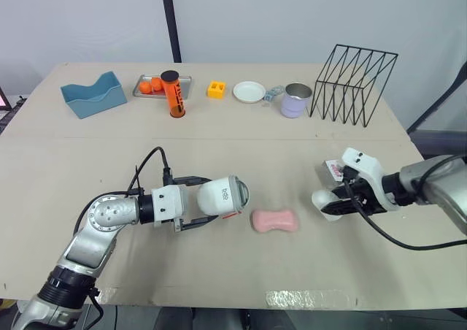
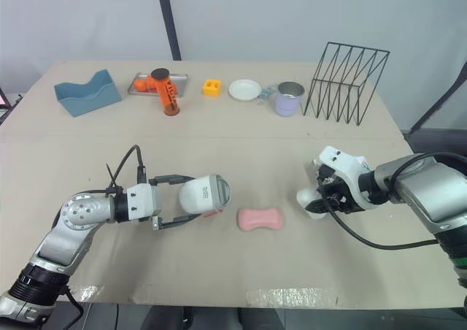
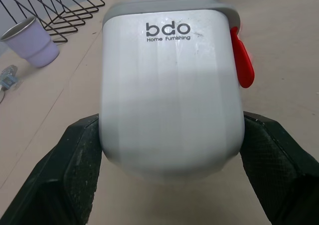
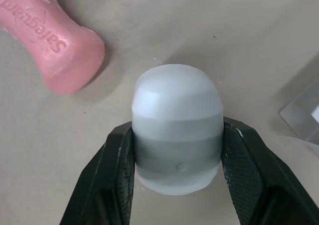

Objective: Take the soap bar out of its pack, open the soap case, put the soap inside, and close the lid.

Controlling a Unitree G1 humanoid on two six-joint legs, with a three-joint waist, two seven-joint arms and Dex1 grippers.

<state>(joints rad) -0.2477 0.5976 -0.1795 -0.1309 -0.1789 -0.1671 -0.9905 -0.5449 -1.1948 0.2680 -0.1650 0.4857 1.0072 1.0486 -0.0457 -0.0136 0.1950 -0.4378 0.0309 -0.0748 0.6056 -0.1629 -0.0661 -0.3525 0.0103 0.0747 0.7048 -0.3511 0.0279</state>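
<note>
The pink soap bar (image 1: pixel 274 220) lies bare on the table between my two arms. My left gripper (image 1: pixel 208 201) is shut on the white soap case (image 1: pixel 219 196), which lies on its side with its grey-rimmed end toward the soap; the "bdo" print and a red latch (image 3: pixel 243 60) show in the left wrist view. To the right, my right gripper (image 1: pixel 341 203) is shut on the case's rounded white lid (image 4: pixel 177 120), held low over the table just right of the soap (image 4: pixel 55 46). The emptied soap pack (image 1: pixel 333 169) lies behind that gripper.
Along the far edge stand a blue holder (image 1: pixel 93 96), a metal tray (image 1: pixel 149 87) with orange fruit, an orange bottle (image 1: pixel 174 95), a yellow block (image 1: pixel 216 89), a white plate (image 1: pixel 249 91), a lilac cup (image 1: pixel 295 101) and a black wire rack (image 1: pixel 354 85).
</note>
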